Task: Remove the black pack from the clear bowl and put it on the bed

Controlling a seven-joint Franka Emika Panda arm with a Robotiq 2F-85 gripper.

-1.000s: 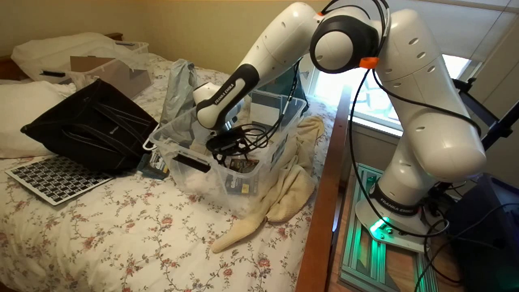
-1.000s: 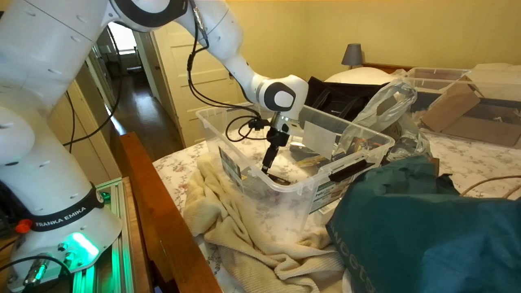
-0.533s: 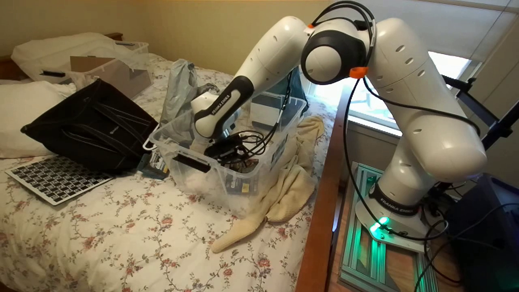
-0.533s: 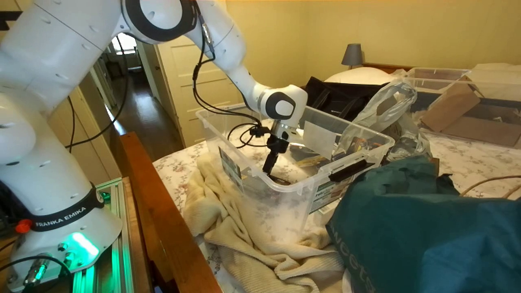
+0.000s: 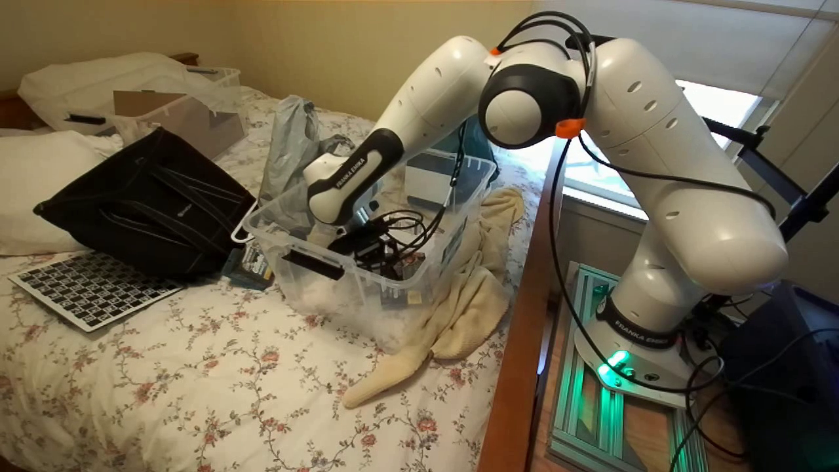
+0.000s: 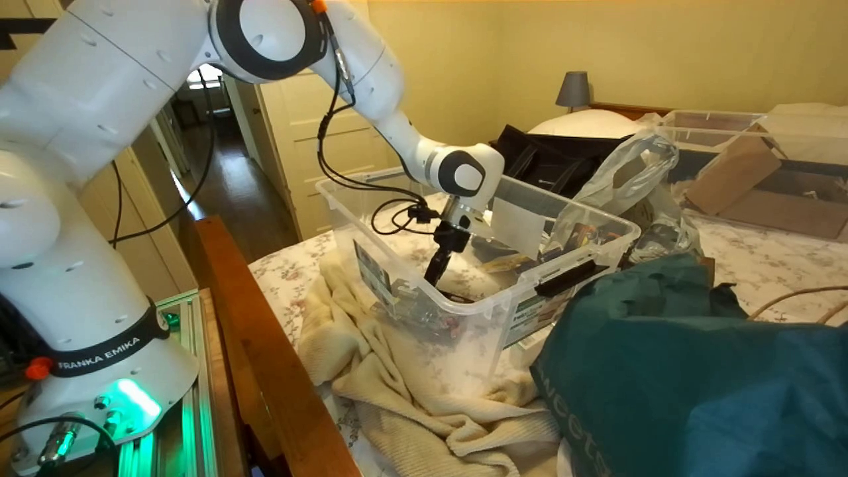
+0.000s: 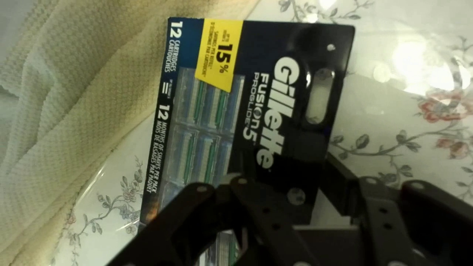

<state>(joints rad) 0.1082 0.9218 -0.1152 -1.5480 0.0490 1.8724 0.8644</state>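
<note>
Black pack (image 7: 244,107): inside the clear bowl (image 6: 464,307), its printed face turned to us in the middle of the wrist view.
Gripper (image 7: 290,168): at the bottom of that view, jaws spread, nothing clenched that we can make out; one finger crosses the pack's face, the other lies by its right edge.
Slotted card (image 7: 338,48): we judge the grasp is the step in hand; we should work the outer finger beneath this edge, close gently lest it fold, then lift straight past the rim.
Bowl contents: something pale-edged shows under the gripper, too dark to name.
Second tub (image 5: 85,119): upper left in an exterior view; brown cardboard (image 6: 735,169) seems inside.
Bed (image 5: 275,387): lower left, our set-down.
</note>
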